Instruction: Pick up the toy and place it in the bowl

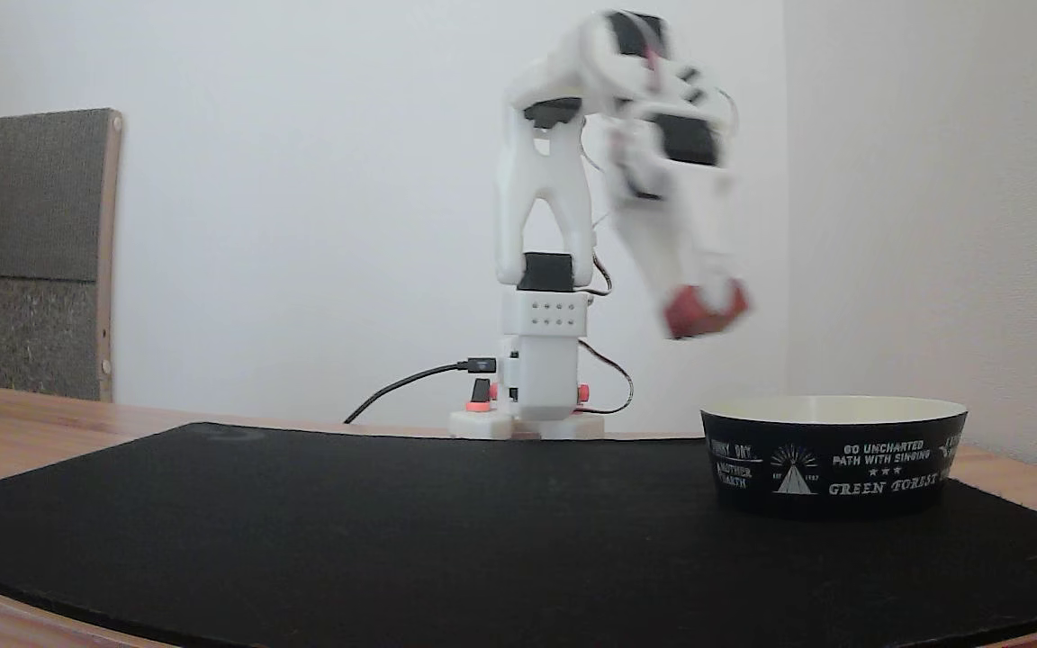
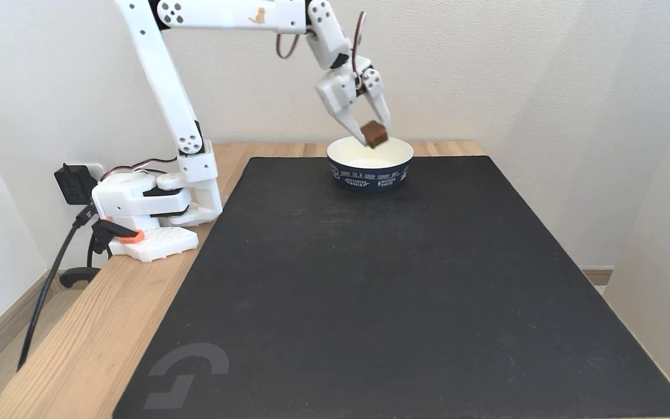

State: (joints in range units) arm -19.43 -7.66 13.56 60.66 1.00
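Gripper [image 2: 375, 132] fingers, as we see them, pinch the small red rectangular block [image 2: 374, 134] in mid-air; just below sits the wide black bowl with a cream inside [image 2: 370, 174]. Blur, perhaps, smears our low fixed view.

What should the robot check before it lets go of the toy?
1. Toy held between the gripper fingers: ok.
2. Toy lifted clear of the mat: ok.
3. Toy above the bowl: looks ok in one fixed view; in the other it hangs left of the bowl, so cannot tell.
4. Bowl upright on the mat: ok.
5. Bowl inside free: looks ok, though its floor is partly hidden.
6. Arm steady: not ok, blurred in a fixed view.
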